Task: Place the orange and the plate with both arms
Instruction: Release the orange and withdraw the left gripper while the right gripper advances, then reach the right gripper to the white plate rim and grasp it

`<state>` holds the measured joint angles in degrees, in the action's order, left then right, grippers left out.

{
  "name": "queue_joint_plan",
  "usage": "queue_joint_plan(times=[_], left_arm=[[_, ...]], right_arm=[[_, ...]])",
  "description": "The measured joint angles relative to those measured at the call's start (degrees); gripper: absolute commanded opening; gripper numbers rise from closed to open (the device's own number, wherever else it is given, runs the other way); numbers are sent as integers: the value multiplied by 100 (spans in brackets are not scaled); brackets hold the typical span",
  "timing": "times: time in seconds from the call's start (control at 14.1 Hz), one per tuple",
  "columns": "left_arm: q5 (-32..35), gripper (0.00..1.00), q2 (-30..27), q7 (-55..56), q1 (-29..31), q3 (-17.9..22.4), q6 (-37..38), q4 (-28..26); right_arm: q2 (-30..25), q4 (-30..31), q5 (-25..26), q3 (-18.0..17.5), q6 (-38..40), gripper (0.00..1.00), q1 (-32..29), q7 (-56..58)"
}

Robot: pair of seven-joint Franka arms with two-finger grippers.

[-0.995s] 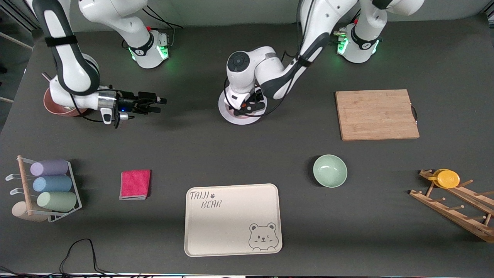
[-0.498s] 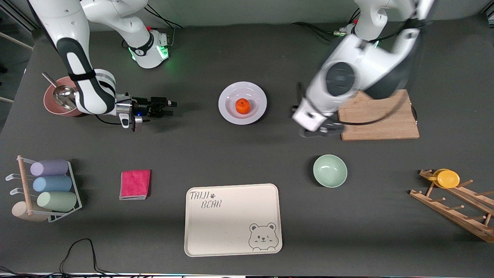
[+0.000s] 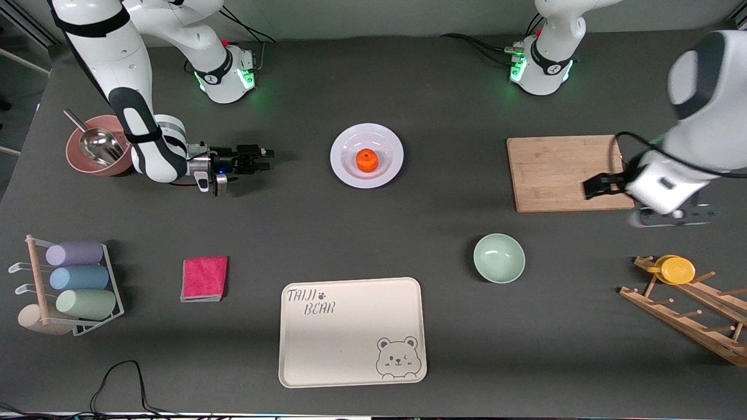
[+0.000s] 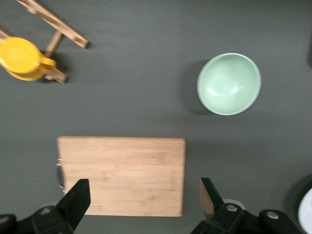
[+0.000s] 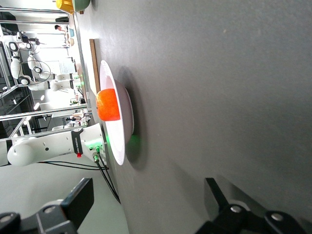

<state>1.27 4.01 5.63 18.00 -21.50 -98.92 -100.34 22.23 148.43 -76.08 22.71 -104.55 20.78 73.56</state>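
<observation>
One orange (image 3: 366, 160) on plate (image 3: 350, 175); right pincer (image 3: 265, 158) beside.

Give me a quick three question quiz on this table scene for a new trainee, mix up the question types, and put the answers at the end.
1. True or false: the orange lies in the green bowl.
2. Multiple choice: the left gripper is over
A. the bear tray
B. the table just off the cutting board's corner, at the left arm's end
C. the pink cloth
3. Fill in: the right gripper points toward the ____ with its jaws open.

Key
1. False: it sits on the plate.
2. B
3. plate
</observation>
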Motion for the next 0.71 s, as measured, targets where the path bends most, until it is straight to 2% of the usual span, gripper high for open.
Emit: queue_joint_plan(times=[0.14, 0.36, 0.71], left_arm=[[-8, 100, -86, -483, 292, 102, -1, -1], [-37, 100, -209, -602, 352, 247, -18, -1], [-74, 100, -505, -598, 297, 220, -17, -34]], right_arm=[[51, -3, 0, -4, 10, 64, 0, 2], [64, -4, 0, -10, 13, 38, 0, 5], [65, -7, -1, -14, 17, 35, 0, 214]])
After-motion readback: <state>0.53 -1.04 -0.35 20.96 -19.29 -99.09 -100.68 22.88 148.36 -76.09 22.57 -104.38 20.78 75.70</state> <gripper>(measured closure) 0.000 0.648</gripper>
